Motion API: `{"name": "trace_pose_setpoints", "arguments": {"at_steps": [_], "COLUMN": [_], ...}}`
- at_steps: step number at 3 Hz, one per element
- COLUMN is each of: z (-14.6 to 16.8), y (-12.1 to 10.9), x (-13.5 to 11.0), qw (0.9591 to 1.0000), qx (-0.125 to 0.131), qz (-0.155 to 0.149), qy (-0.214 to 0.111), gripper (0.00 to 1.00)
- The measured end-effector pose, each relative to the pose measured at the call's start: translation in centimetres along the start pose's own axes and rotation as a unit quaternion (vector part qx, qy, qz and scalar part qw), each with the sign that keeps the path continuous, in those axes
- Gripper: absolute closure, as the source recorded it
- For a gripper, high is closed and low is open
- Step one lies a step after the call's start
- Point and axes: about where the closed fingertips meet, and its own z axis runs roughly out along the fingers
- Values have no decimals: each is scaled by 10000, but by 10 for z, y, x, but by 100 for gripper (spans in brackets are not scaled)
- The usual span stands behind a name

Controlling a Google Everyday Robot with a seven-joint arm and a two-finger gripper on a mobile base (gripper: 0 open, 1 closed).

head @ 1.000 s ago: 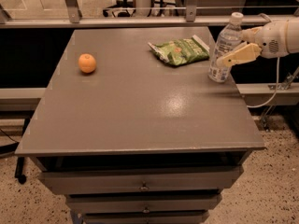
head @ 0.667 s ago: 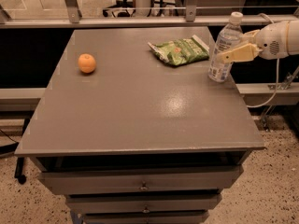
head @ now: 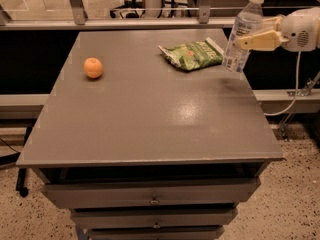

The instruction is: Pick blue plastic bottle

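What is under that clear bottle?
Only the gray table, its far right corner bare and shadowed. The claw, shut around the blue plastic bottle at its middle, hides part of its label.

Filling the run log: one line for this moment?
hand: far right, shut on bottle | bottle: tilted | bag, orange: on table

The blue plastic bottle [head: 246,18] is clamped at mid-height by the gripper [head: 245,40], which is extended from the right over the table's [head: 150,119] far right corner. The bottle is tilted, cap leaning right. A green snack bag [head: 192,55] is seen just beside it, an orange [head: 93,67] well apart at left.
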Motion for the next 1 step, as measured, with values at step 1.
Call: {"name": "trace_pose_setpoints", "arguments": {"at_steps": [1], "z": [-13], "y": [15], "x": [-42], "qw": [9993], "qx": [-10], "qz": [-202], "qy": [-308], "gripper": [100]}}
